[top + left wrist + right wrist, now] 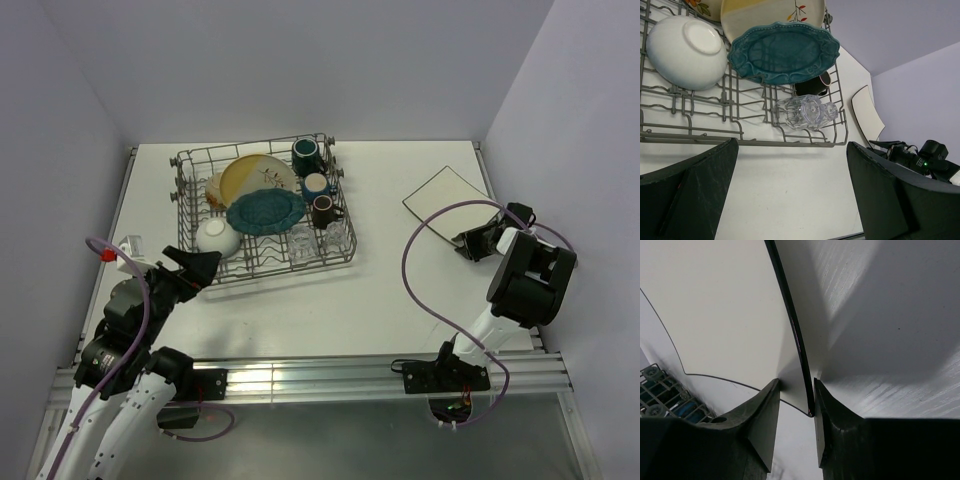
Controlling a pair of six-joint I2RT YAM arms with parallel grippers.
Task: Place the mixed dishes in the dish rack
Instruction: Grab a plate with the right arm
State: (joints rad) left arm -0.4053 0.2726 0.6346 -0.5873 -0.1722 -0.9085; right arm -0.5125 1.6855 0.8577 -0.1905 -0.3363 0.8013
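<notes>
Top external: a hold on so thin a rim could let the white square plate (447, 197) slip or swing during the carry to the dish rack (262, 205), which stands well to the left of the right pincer (470, 243). The plate lies on the bench (400, 290), just ahead of that pincer.

Right wrist: the jaws stand narrow astride the plate's rim. I cannot tell whether they pinch it.

Left wrist: the left pincer (791, 145) gapes wide and empty, with the rack just ahead.

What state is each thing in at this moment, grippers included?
dish rack: partly loaded.
teal scalloped plate: racked, leaning on the tines.
yellow-cream plate: racked behind the teal one.
white bowl: racked, bottom up.
mugs: racked.
clear glasses: racked.
white square plate: outside the rack, to its right.
left gripper: open, empty.
right gripper: astride the white square plate's rim; grip unclear.
</notes>
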